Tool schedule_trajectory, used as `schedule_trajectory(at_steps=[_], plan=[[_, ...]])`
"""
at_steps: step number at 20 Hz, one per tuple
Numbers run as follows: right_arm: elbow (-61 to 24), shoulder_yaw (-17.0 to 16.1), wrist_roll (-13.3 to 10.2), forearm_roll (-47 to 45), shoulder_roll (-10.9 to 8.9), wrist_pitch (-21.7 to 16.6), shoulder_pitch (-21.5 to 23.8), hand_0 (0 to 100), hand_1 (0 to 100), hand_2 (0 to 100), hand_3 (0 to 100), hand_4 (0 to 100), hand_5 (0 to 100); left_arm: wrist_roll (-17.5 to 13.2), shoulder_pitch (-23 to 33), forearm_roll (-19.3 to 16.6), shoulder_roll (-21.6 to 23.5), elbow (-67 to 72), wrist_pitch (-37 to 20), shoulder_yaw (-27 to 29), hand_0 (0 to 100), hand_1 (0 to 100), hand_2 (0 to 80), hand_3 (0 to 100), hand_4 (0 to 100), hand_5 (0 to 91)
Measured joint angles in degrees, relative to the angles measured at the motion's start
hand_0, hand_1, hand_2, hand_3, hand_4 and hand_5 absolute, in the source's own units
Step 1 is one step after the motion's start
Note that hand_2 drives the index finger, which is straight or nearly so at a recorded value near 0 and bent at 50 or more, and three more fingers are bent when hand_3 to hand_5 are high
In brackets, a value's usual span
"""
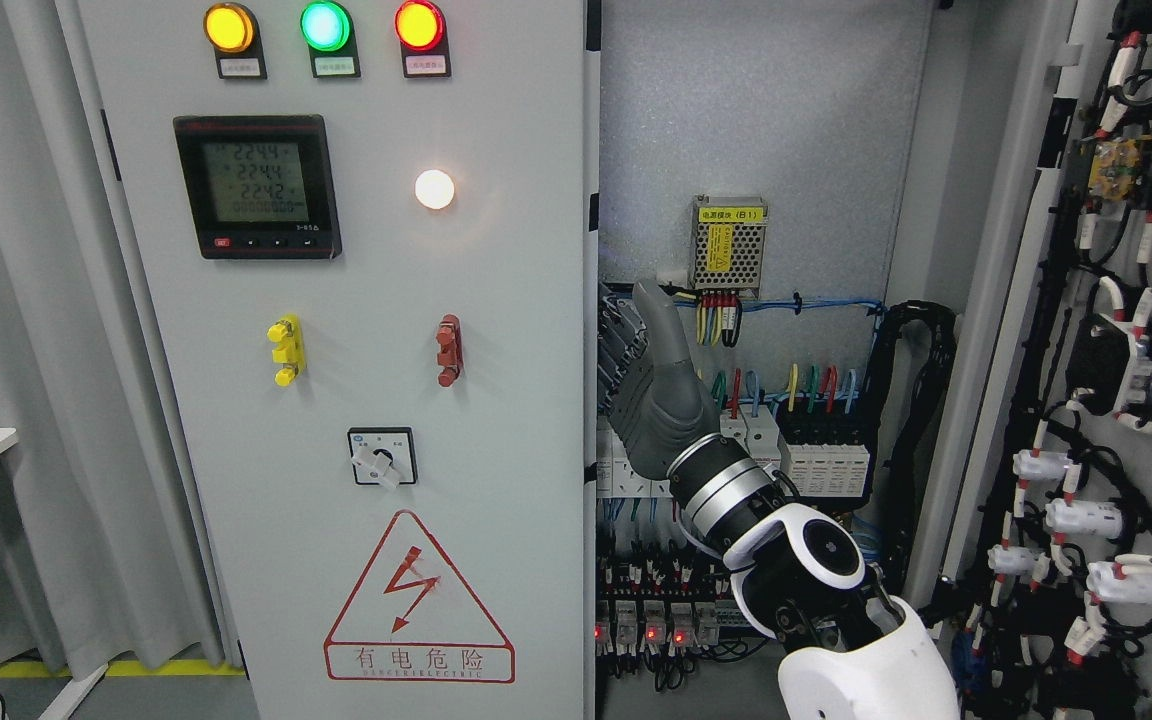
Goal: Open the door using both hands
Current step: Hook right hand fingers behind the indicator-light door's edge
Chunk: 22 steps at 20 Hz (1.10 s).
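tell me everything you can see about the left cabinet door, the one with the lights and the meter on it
The left cabinet door is a tall, light grey panel that looks like painted metal, standing closed. Across its top sit yellow, green and red lamps, all lit. Below are a black digital meter with a lit screen, a glowing white lamp, a yellow and a red fitting, a rotary switch and a red lightning warning triangle. The right hand rests at its right edge, fingers hidden behind it.
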Motion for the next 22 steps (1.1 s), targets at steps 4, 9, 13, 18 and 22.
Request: schedule_trajectory(at_steps=[4, 9, 13, 18, 22], plan=[[-0.1, 0.0, 0.2, 0.0, 0.00, 0.3, 0.0, 22, 0, 0, 0, 0, 0, 0.0, -0.3, 0.0, 0.0, 0.0, -0.1, 0.0, 30, 0, 2.7, 3, 4, 0.0], [-0.4, -0.1, 0.6, 0.0, 0.00, 0.4, 0.2, 22, 0, 0, 0, 0, 0, 0.0, -0.5, 0.0, 0.0, 0.0, -0.2, 0.0, 29, 0, 2.7, 3, 4, 0.0], [-0.5, -0.4, 1.7, 0.0, 0.00, 0.4, 0.4, 22, 0, 0, 0, 0, 0, 0.0, -0.5, 0.0, 0.0, 0.0, -0.1, 0.0, 30, 0, 2.7, 3, 4, 0.0], [-0.7, -0.6, 2.5, 0.0, 0.00, 0.4, 0.5, 22, 0, 0, 0, 0, 0, 0.0, -0.5, 0.0, 0.0, 0.0, 0.0, 0.0, 30, 0, 2.6, 3, 4, 0.0], [-1.0, -0.9, 2.9, 0.0, 0.00, 0.4, 0.7, 22, 0, 0, 0, 0, 0, 0.0, -0.5, 0.0, 0.0, 0.0, 0.0, 0.0, 30, 0, 2.7, 3, 4, 0.0]])
